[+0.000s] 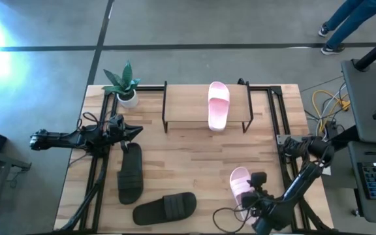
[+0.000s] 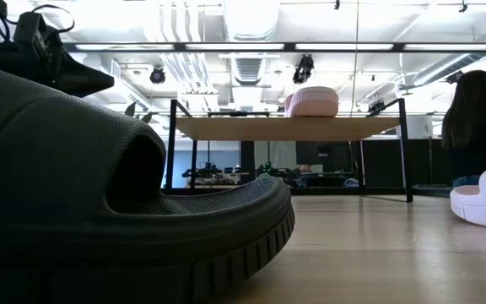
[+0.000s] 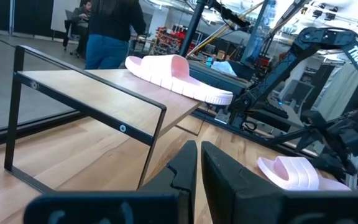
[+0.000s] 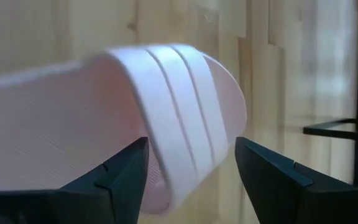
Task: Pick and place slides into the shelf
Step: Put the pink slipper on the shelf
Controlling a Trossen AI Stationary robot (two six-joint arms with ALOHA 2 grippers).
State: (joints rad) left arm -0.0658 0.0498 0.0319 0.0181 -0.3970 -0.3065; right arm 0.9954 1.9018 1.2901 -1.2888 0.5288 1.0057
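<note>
Two dark fingers of the right gripper [image 4: 190,177] stand spread apart on either side of a pale pink slide [image 4: 135,118], at the strap end; whether the pads touch it cannot be told from the right wrist view. From above, that gripper [image 1: 258,189] sits at the table's near right corner and covers the slide's [image 1: 239,180] near end, so only the toe half shows. The left gripper [image 1: 136,132], fingers pressed together, hangs near the left edge of the table [image 1: 188,163], just above the heel of one dark slide [image 1: 130,172]. A second dark slide [image 1: 165,207] lies near it, at the front edge. In the low view this dark slide [image 2: 99,194] fills the left side, cut off by the frame. The other pink slide [image 1: 218,104] lies on the shelf [image 1: 188,104], its near end overhanging the board's edge. A potted plant [image 1: 124,83] stands at the back left corner.
</note>
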